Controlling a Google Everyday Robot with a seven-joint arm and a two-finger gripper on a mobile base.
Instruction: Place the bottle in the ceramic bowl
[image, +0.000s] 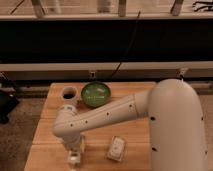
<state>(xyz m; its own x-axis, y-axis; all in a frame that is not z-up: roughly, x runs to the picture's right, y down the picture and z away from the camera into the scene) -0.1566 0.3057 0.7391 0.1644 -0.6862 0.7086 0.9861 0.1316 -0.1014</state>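
Note:
The green glazed ceramic bowl sits at the back of the wooden table, right of centre-left, and nothing shows inside it. My gripper hangs from the white arm and points down at the table's front left, well in front of the bowl. A small pale whitish shape shows at the gripper's tip. It may be the bottle, but the gripper hides most of it. No other bottle shows on the table.
A white mug with a dark inside stands just left of the bowl. A flat pale packet lies at the front, right of the gripper. A dark wall and rail run behind the table. The table's left edge is close to the gripper.

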